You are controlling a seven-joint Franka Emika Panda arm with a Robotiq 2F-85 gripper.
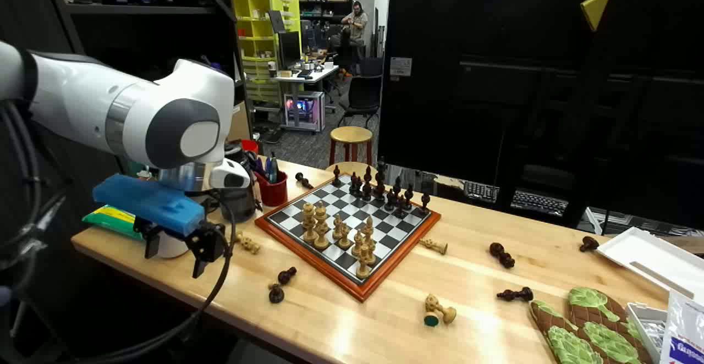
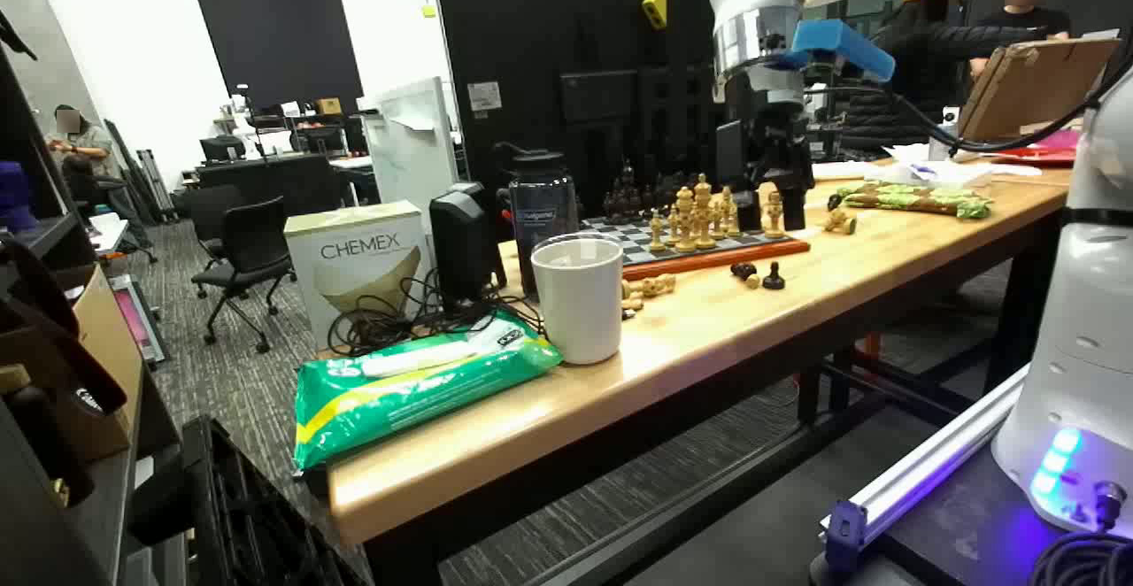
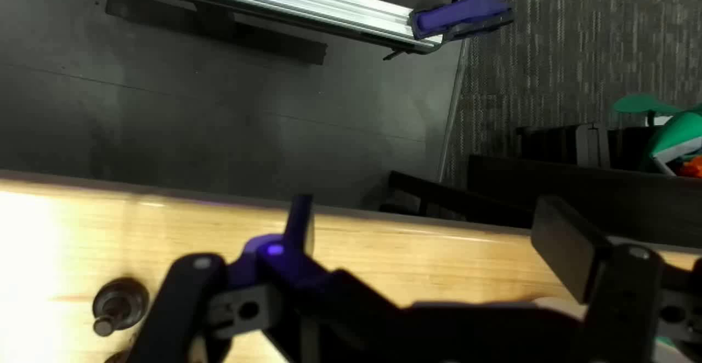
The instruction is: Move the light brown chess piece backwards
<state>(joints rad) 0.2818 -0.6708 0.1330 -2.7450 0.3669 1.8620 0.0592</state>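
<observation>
Several light brown chess pieces (image 1: 321,226) stand upright on the near part of the chessboard (image 1: 379,284). They also show in an exterior view (image 2: 702,219). Other light brown pieces lie on the table: one near the pen cup (image 1: 247,243), one by the board's edge (image 1: 434,246), and some at the front (image 1: 438,309). Which light brown piece is meant cannot be told. My gripper (image 1: 175,258) is open and empty, above the table's front edge and left of the board in that view. In the wrist view the open fingers (image 3: 428,237) have only bare table and floor between them.
Dark pieces stand at the board's far side (image 1: 379,182); more lie on the table (image 1: 501,255). A white mug (image 2: 577,303), green wipes pack (image 2: 425,382), dark bottle (image 2: 542,205) and red pen cup (image 1: 273,189) stand near the arm. Oven mitts (image 1: 591,325) lie at one end.
</observation>
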